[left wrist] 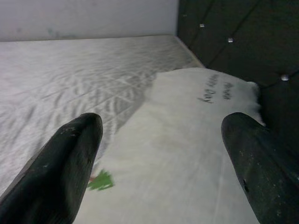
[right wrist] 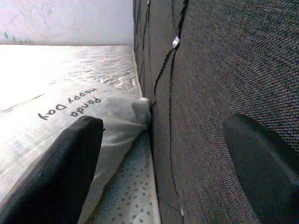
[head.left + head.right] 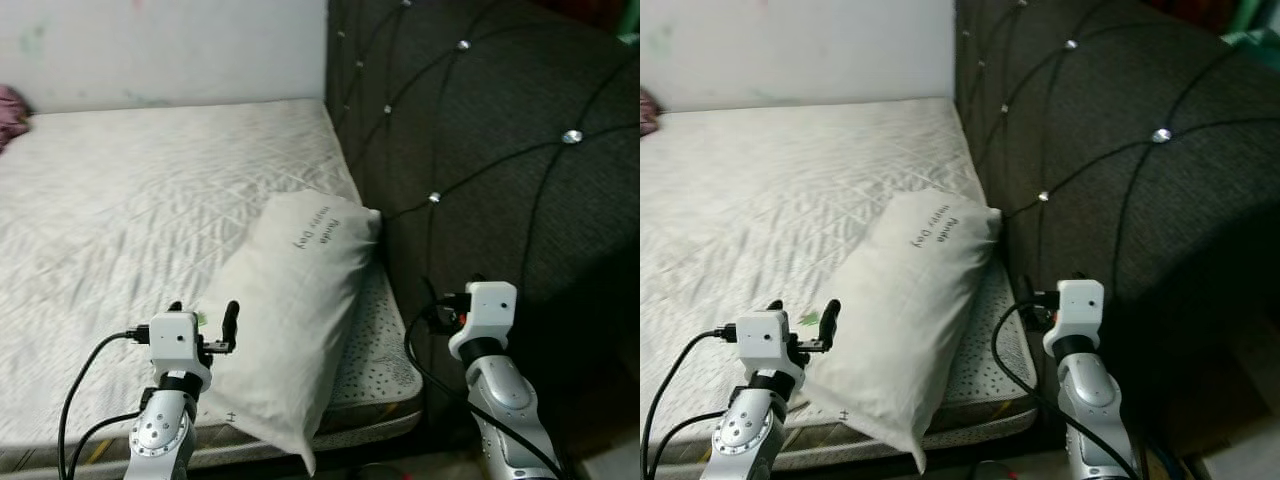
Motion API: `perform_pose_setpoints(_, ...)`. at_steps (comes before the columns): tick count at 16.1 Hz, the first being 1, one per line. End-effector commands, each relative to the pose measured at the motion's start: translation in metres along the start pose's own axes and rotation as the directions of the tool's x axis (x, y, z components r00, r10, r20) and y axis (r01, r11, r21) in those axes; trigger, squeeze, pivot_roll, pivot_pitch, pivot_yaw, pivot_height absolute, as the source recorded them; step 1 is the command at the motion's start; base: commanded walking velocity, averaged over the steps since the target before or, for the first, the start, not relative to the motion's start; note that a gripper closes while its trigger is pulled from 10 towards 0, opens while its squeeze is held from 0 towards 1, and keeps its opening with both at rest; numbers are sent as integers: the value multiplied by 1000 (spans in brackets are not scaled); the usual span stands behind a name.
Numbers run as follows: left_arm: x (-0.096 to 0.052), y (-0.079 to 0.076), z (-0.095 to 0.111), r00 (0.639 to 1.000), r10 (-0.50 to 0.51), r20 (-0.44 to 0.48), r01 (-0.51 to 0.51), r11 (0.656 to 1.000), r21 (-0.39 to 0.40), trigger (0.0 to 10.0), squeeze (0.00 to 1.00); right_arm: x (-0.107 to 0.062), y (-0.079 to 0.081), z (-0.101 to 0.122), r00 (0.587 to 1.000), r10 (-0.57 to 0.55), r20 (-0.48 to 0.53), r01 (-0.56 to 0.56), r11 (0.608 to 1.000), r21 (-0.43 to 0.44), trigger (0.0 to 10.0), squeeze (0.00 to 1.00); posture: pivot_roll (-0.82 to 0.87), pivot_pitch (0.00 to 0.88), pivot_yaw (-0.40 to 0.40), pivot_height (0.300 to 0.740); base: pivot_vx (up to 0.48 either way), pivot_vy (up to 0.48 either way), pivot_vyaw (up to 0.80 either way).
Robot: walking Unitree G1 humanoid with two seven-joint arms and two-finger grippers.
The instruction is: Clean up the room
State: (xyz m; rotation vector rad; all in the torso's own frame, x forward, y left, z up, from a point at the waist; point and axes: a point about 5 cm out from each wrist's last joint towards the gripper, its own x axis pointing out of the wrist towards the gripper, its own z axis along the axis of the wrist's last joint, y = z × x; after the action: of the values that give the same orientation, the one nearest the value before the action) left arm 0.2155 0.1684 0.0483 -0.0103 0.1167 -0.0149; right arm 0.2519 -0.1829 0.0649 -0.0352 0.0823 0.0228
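One white pillow (image 3: pixel 295 320) lies on the bed's bare quilted mattress (image 3: pixel 130 210), at the corner nearest the robot. Its far end touches the dark tufted headboard (image 3: pixel 500 150); its near end overhangs the mattress edge and droops toward the floor. Black lettering is printed near the far end; the right wrist view shows the words "Panda" and "Happy Day". A small green mark shows on the pillowcase next to the left pincer (image 3: pixel 203 318). That pincer is open, fingers spread wide, held just above the pillow's near left side; whether the fingers touch the fabric cannot be determined. The right pincer (image 2: pixel 173 163) is also open, held off the bed's corner, close against the headboard, with one finger toward the pillow side and the other before the upholstery. Beyond the pillow, the mattress runs unobstructed to the pale wall (image 3: pixel 160 45). A pink-purple cloth item (image 3: pixel 10 115) sits at the far left edge of the mattress, cut off by the frame; its nature cannot be made out. Metal studs mark the headboard's stitched diamond seams. Below the mattress edge, the floor is dark and indistinct.
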Motion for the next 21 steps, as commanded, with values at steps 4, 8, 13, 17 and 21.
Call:
perform_pose_setpoints(4,-1,4,2,1000,15,13,-16,1000,11,10000,0,-8,-9,-5,999,-43,-15,43,999,-1,10000,0,-14,0,25,740,0,0,-800)
perform_pose_setpoints(8,-1,8,6,999,26,27,-27,999,38,10000,0,-12,-11,-6,999,-38,-16,38,999,-8,10000,0,-5,0,23,740,0,0,-113)
perform_pose_setpoints(13,-8,12,4,999,47,15,-48,998,37,10000,0,-22,-11,-9,999,25,-25,-26,999,-42,10000,0,1,0,25,740,0,0,0)
perform_pose_setpoints(17,-4,12,8,999,27,28,-28,999,33,10000,0,-17,-8,-8,1000,21,-20,-22,999,-33,10000,0,0,0,27,740,0,425,0)
perform_pose_setpoints(21,-5,11,7,999,28,22,-28,999,36,10000,0,-19,-8,-8,1000,18,-22,-19,999,-32,10000,0,1,0,28,740,0,442,0)
